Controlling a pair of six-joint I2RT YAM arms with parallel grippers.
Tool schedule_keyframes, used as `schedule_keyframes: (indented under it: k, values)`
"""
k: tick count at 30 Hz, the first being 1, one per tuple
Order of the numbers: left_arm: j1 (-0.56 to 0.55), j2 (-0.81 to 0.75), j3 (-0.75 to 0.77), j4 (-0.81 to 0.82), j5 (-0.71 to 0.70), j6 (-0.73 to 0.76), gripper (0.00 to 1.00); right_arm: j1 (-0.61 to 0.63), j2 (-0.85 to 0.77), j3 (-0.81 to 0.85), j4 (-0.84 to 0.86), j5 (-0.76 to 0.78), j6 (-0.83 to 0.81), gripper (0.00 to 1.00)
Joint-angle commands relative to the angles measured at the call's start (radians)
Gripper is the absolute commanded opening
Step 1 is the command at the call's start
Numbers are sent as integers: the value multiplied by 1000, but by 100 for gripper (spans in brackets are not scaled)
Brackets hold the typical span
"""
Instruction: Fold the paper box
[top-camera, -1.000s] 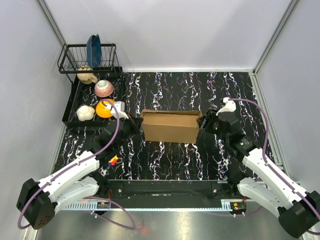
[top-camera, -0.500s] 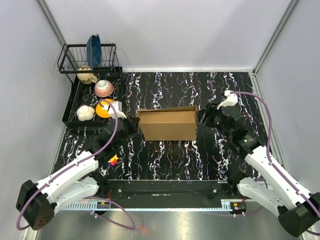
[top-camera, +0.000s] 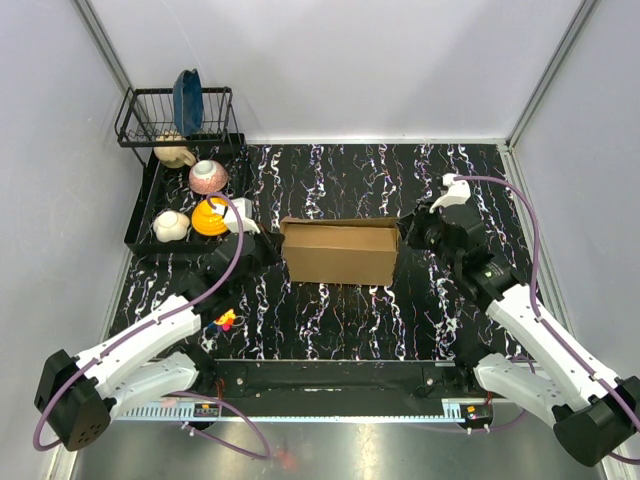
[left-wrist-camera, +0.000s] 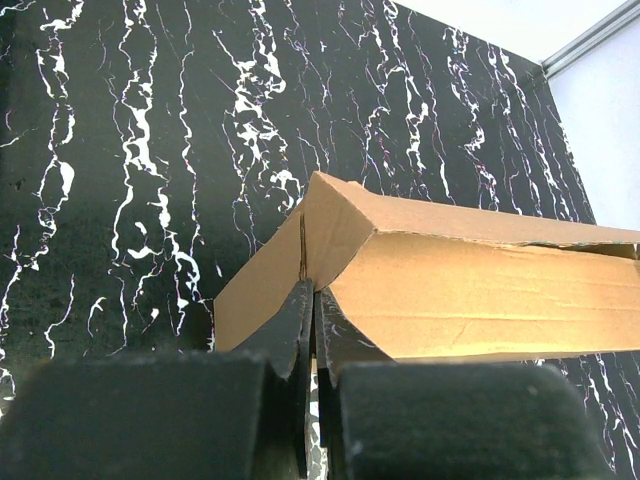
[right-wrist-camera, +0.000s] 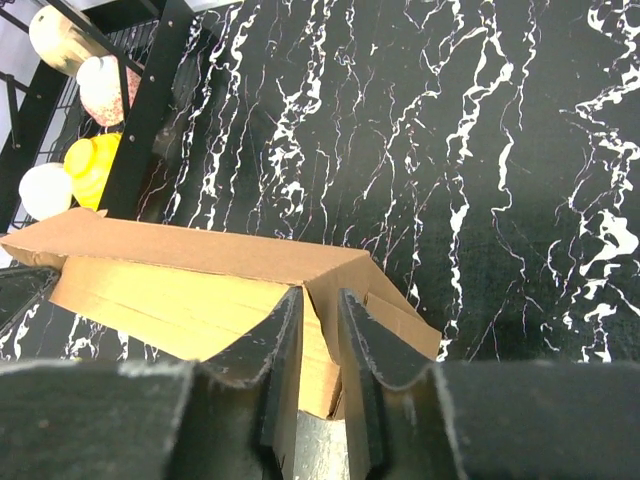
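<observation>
wrist view only: left hand pinching paper box wall

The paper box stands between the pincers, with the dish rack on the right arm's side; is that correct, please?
No: the top external view shows the dish rack on the left arm's side of the paper box; the rest holds.
</observation>
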Motion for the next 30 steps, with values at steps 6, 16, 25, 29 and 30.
schedule_keyframes:
  k: [6,16,25,29,30]
  values:
    - [-6,23,13,-146,-27,11,0,3,9,39,-38,40,-50,29]
    - [-7,23,24,-152,-21,-5,0,4,13,-1,-36,57,-57,16]
    - [-15,15,34,-165,-24,-16,0,3,12,-54,-30,68,-52,25]
    - [-18,15,39,-170,-27,-19,0,3,1,-70,-35,65,-41,28]
    - [-18,15,42,-170,-27,-19,0,4,1,-71,-33,66,-41,28]
